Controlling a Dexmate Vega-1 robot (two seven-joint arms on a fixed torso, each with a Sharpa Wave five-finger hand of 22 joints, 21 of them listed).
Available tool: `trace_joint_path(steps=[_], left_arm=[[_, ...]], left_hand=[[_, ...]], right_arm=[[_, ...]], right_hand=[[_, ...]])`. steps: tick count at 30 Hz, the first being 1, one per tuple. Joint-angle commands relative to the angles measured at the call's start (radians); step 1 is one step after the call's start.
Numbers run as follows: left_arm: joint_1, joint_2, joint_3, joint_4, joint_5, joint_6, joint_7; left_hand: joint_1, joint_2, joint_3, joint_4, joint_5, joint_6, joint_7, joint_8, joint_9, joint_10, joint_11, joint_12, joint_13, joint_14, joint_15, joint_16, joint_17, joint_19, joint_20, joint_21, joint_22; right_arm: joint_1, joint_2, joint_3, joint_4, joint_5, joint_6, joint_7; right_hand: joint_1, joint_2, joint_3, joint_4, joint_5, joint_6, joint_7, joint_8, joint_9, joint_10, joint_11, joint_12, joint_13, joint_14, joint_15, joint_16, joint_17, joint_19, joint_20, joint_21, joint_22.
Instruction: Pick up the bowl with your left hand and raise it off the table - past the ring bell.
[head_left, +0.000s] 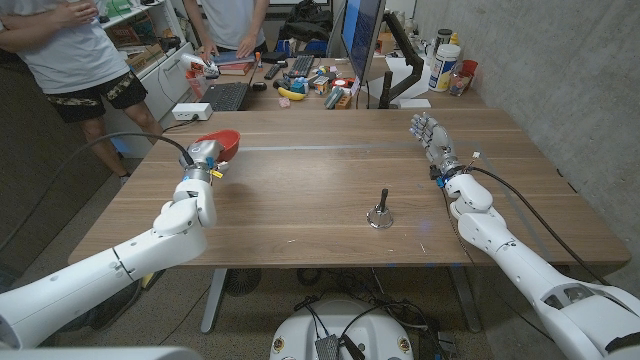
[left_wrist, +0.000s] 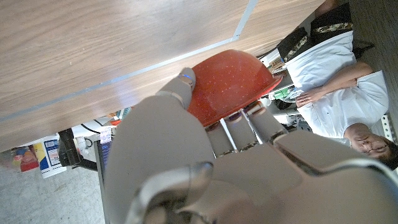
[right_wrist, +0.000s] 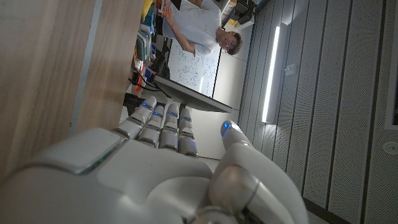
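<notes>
the red bowl (head_left: 219, 142) is held above the far left part of the wooden table (head_left: 330, 190), near the pale seam line that crosses the top. the left hand (head_left: 203, 154) is at the bowl's near side; the left wrist view shows its thumb on the bowl's (left_wrist: 233, 81) red outer wall and the other fingers (left_wrist: 242, 127) reaching under or behind the rim, so the left hand (left_wrist: 186, 162) grips the bowl. the bowl is tilted in the wrist view; its base is off the table.

the ring bell (head_left: 380, 215) stands upright on the table's near middle, well apart from the bowl and from both hands, its dark handle pointing up.

the right hand (head_left: 432, 138) is over the far right part of the table, fingers extended and slightly apart, holding nothing. the right wrist view shows the right hand (right_wrist: 174, 168) with its fingers (right_wrist: 165, 127) side by side and thumb set off to one side, beside the table edge.

two people stand behind the table, near a cluttered desk (head_left: 290, 80) with a keyboard and monitor.
</notes>
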Motion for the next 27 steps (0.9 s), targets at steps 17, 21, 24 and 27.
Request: trace_joint_path(steps=[17, 21, 24, 27], left_arm=[[-0.023, 0.040, -0.009, -0.116, 0.092, 0.056, -0.050], [-0.024, 0.043, -0.009, -0.124, 0.106, 0.063, -0.057], [-0.023, 0.042, -0.010, -0.126, 0.116, 0.065, -0.057], [-0.024, 0.044, -0.015, -0.130, 0.120, 0.066, -0.063]], left_hand=[[-0.020, -0.008, 0.007, 0.022, 0.004, 0.017, -0.002, 0.012, 0.002, 0.018, -0.001, 0.000, 0.013, 0.019, -0.097, 0.004, 0.006, 0.010, -0.059, 0.009, 0.002], [-0.021, -0.008, 0.006, 0.023, 0.004, 0.017, -0.001, 0.012, 0.002, 0.019, -0.001, -0.001, 0.014, 0.020, -0.098, 0.003, 0.006, 0.010, -0.059, 0.009, 0.002], [-0.024, -0.009, 0.006, 0.024, 0.004, 0.018, 0.000, 0.012, 0.002, 0.019, -0.002, -0.002, 0.016, 0.021, -0.097, 0.003, 0.006, 0.009, -0.058, 0.009, 0.002], [-0.025, -0.010, 0.005, 0.025, 0.004, 0.021, 0.000, 0.013, 0.002, 0.022, -0.003, -0.002, 0.017, 0.022, -0.098, 0.003, 0.006, 0.011, -0.057, 0.010, 0.002]], right_arm=[[-0.002, -0.013, 0.010, -0.011, 0.007, 0.002, 0.007], [-0.002, -0.013, 0.010, -0.011, 0.009, 0.001, 0.009], [-0.002, -0.013, 0.011, -0.011, 0.010, 0.000, 0.011], [-0.003, -0.014, 0.011, -0.015, 0.009, 0.000, 0.008]], right_hand=[[-0.002, -0.009, 0.002, -0.005, 0.004, 0.003, 0.003, 0.003, 0.005, 0.012, -0.005, -0.002, 0.003, 0.008, -0.002, 0.000, 0.002, 0.013, 0.001, -0.006, 0.006], [-0.001, -0.009, 0.002, -0.005, 0.004, 0.003, 0.003, 0.003, 0.005, 0.013, -0.007, -0.002, 0.003, 0.009, -0.003, 0.001, 0.002, 0.014, 0.000, -0.006, 0.006], [-0.001, -0.008, 0.002, -0.005, 0.004, 0.004, 0.003, 0.003, 0.005, 0.013, -0.006, -0.002, 0.003, 0.011, -0.003, 0.001, 0.002, 0.015, 0.000, -0.007, 0.006], [-0.001, -0.008, 0.002, -0.006, 0.004, 0.004, 0.003, 0.003, 0.005, 0.013, -0.007, -0.002, 0.003, 0.013, -0.004, 0.002, 0.001, 0.017, 0.001, -0.007, 0.006]])
